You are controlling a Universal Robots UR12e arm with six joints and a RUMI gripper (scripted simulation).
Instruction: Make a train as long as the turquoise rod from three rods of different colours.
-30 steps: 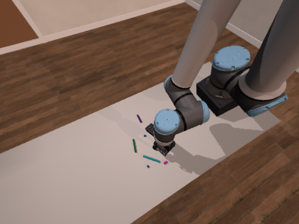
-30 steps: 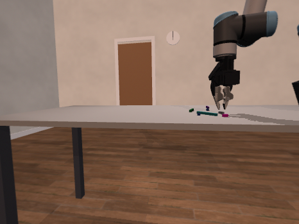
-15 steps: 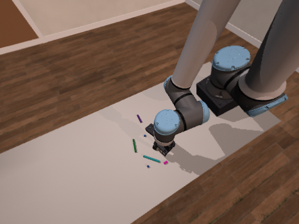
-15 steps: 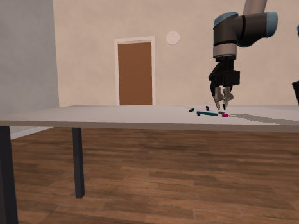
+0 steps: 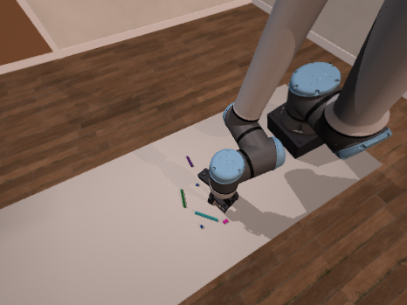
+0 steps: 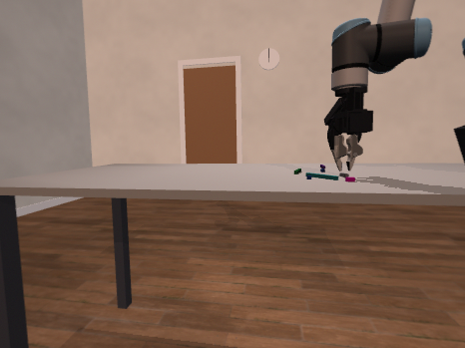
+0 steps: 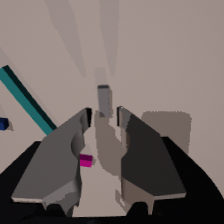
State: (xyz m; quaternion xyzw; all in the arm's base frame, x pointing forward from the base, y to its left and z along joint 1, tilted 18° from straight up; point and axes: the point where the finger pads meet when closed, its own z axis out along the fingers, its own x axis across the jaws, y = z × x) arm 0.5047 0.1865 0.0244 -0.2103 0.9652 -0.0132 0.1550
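My gripper (image 5: 223, 203) (image 6: 345, 167) (image 7: 104, 109) hangs just above the table with its fingers a narrow gap apart and nothing between them. A short grey rod (image 6: 343, 174) (image 7: 104, 97) lies flat right below the fingertips, in line with the gap; the top view does not show it. The turquoise rod (image 5: 206, 216) (image 6: 321, 176) (image 7: 25, 100) lies to the left of it. A magenta rod (image 5: 225, 221) (image 6: 350, 178) (image 7: 86, 160) lies close by, near the turquoise rod's end. A small blue rod (image 5: 202, 226) (image 7: 4, 123) lies beyond the turquoise rod.
A green rod (image 5: 183, 198) (image 6: 297, 172), a purple rod (image 5: 189, 161) (image 6: 322, 167) and a second blue rod (image 5: 197, 184) lie farther off on the table (image 5: 109, 240) (image 6: 150, 179). The robot's base (image 5: 297, 131) stands at the table's far right.
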